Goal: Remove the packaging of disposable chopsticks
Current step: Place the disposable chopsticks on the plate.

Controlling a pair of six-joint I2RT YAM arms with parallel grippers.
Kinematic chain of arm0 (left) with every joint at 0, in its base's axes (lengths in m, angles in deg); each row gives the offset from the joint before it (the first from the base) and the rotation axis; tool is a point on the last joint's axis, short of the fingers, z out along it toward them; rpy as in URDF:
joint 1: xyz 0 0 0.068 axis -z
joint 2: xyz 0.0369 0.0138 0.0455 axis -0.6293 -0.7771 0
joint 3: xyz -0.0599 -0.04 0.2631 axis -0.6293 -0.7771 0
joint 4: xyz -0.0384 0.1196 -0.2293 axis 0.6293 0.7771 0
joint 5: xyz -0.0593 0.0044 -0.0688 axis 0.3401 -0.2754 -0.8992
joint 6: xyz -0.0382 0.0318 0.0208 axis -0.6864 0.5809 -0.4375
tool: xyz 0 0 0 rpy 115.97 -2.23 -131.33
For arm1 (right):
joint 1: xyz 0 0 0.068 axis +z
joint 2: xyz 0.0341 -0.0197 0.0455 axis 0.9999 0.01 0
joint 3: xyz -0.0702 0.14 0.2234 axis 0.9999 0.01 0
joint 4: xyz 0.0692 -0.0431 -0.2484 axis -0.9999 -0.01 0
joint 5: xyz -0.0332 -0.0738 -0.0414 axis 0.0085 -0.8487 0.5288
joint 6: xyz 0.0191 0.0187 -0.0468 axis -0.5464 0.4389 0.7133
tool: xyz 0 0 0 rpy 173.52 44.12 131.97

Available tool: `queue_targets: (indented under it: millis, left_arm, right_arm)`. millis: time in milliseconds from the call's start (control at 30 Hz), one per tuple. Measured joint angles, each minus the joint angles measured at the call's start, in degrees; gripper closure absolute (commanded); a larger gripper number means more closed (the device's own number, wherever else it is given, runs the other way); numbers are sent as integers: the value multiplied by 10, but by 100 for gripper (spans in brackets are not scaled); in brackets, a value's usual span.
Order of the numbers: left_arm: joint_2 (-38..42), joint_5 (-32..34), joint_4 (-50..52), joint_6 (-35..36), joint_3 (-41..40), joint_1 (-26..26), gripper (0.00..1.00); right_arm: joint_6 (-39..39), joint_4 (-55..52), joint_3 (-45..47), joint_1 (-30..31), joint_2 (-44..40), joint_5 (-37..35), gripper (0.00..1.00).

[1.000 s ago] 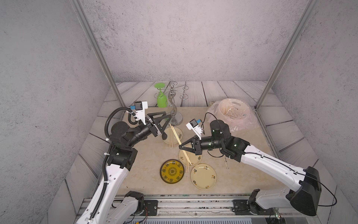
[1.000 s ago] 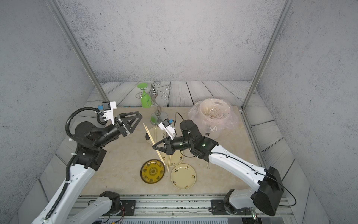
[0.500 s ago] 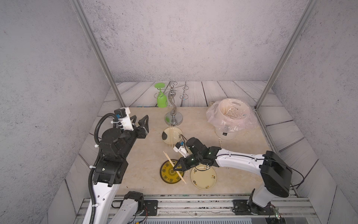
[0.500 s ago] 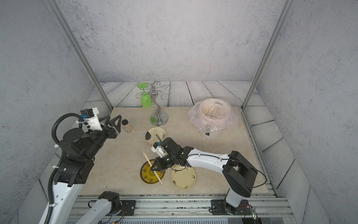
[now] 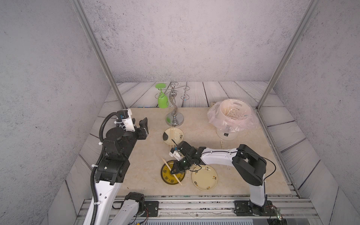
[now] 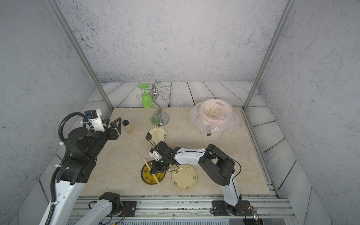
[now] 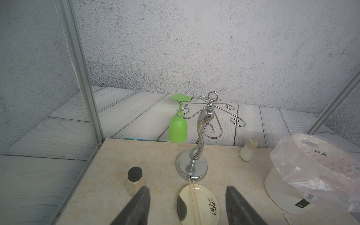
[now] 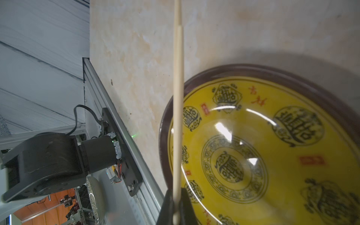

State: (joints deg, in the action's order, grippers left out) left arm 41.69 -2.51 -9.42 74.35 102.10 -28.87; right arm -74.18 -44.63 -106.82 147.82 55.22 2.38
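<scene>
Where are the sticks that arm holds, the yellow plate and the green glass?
held chopsticks (image 8: 178, 97): right wrist view, mid-shaft
yellow plate (image 5: 167, 176): in a top view, bare inner face
green glass (image 5: 162, 101): in a top view, bowl

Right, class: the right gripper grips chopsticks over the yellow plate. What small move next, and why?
Probably open the right gripper and let the chopsticks settle on the yellow plate. They show no sleeve and span that plate; another pair rests likewise on the far plate.
</scene>
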Motion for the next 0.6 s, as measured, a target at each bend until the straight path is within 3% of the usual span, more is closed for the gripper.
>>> queue_targets:
  millis: [600]
  left_arm:
    - [-3, -4, 3, 2, 0, 0, 37]
  right_arm:
    - [10, 9, 2, 0, 25, 5, 95]
